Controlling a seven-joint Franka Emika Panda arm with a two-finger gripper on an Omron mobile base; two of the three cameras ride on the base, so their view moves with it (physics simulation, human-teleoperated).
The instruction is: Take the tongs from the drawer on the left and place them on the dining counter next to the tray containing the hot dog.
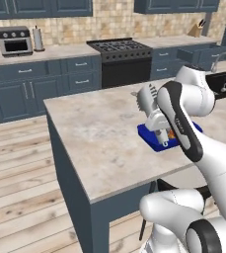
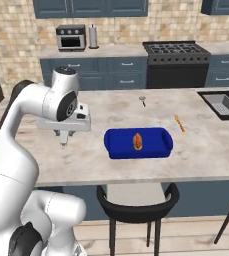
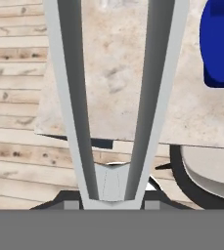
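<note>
You are in the placing step. The pincer (image 2: 64, 141) is clenched on the tongs (image 3: 114, 97): in the hand view their two silvery arms are running up from between the fingertips in a V, hinge end down at the fingers, tips pointing out over the marble.

The hand is hanging over the dining worktop (image 2: 196, 150), to the left of the tray (image 2: 138, 143) in the right base view, near it but not touching. The blue tray is sitting near the front edge of the worktop with the hot dog (image 2: 137, 141) lying in its middle. In the hand view a corner of the tray is showing at the upper right, and the worktop's edge is crossing below the tongs, with wooden floor beyond it.

How high the tongs' tips are riding above the marble, you cannot tell from these views.

Next move, as I judge it: lower the hand until the tongs are resting on the bare marble beside the tray, then release. Mind the worktop's edge, which is lying close to the hand's line; a drop too far that way risks the tongs sliding off to the floor.

A chair (image 2: 136, 210) is tucked under the near side, well clear.
</note>
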